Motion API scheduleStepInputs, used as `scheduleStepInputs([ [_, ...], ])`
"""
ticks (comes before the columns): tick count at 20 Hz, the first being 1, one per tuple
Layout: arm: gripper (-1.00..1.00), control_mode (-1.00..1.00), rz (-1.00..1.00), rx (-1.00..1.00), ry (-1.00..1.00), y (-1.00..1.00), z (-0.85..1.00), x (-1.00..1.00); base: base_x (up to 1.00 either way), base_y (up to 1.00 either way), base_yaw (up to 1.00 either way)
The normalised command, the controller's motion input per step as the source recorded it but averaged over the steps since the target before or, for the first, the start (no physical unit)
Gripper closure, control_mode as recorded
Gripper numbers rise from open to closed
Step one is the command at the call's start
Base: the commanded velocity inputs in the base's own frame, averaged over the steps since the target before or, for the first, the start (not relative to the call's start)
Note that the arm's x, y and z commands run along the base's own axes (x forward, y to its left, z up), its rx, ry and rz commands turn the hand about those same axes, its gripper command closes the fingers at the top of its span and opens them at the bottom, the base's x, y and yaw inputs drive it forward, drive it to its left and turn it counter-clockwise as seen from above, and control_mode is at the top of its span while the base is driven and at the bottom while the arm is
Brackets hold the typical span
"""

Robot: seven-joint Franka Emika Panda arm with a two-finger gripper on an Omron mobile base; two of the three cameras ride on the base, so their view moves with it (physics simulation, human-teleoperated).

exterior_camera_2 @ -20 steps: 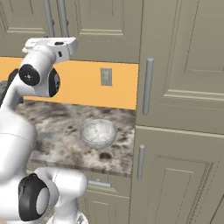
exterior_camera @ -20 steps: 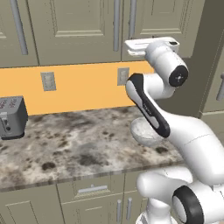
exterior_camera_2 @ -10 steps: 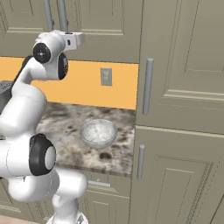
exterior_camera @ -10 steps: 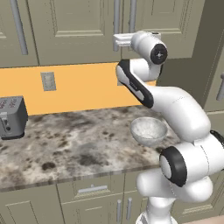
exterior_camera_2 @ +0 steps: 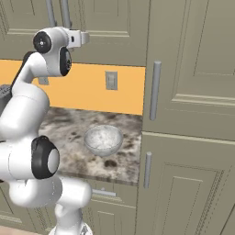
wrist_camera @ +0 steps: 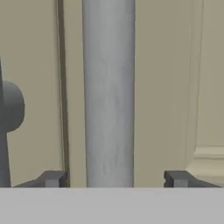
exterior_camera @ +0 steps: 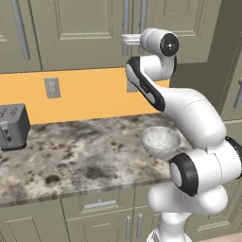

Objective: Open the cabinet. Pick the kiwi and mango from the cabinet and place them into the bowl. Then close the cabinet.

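The cabinet point(exterior_camera: 85, 28) has both grey-beige doors shut, so the kiwi and mango are hidden. My gripper point(exterior_camera: 125, 39) point(exterior_camera_2: 84, 36) is raised against the doors at handle height. In the hand view a vertical metal bar handle point(wrist_camera: 108, 92) stands between the two fingertips point(wrist_camera: 52, 178), with a gap on each side, so the gripper point(wrist_camera: 114, 178) is open around it. The door seam runs just left of that handle, and the end of the other handle point(wrist_camera: 9, 106) shows at the far left. The speckled whitish bowl point(exterior_camera: 160, 141) point(exterior_camera_2: 103, 139) sits empty on the counter below.
A toaster point(exterior_camera: 12, 126) stands at the counter's left end. Wall outlets point(exterior_camera: 51, 87) point(exterior_camera_2: 110, 80) sit on the orange backsplash. A tall cabinet with a bar handle point(exterior_camera_2: 155, 89) rises to the right of the marbled counter point(exterior_camera: 71, 156). Drawers and doors lie below.
The hand has swung from the right across to the cabinet's bar handles and now straddles one. The fingers have drawn in slightly. The bowl and doors have not moved.
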Motion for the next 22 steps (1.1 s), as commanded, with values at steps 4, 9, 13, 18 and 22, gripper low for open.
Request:
scheduleStepInputs([
  [4,1.00,-1.00,0.00,0.00,0.00,0.00,0.00,0.00,0.00,0.00,0.00],
  [9,1.00,-1.00,0.00,0.02,0.00,-0.12,0.06,-0.01,0.00,0.00,0.00],
  [13,1.00,-1.00,0.00,0.14,0.00,-0.48,0.34,-0.28,0.00,0.00,0.00],
  [18,1.00,-1.00,0.00,0.23,-0.02,-0.71,0.55,-0.48,0.00,0.00,0.00],
  [22,1.00,-1.00,0.00,0.25,-0.11,-0.83,0.53,-0.60,0.00,0.00,0.00],
])
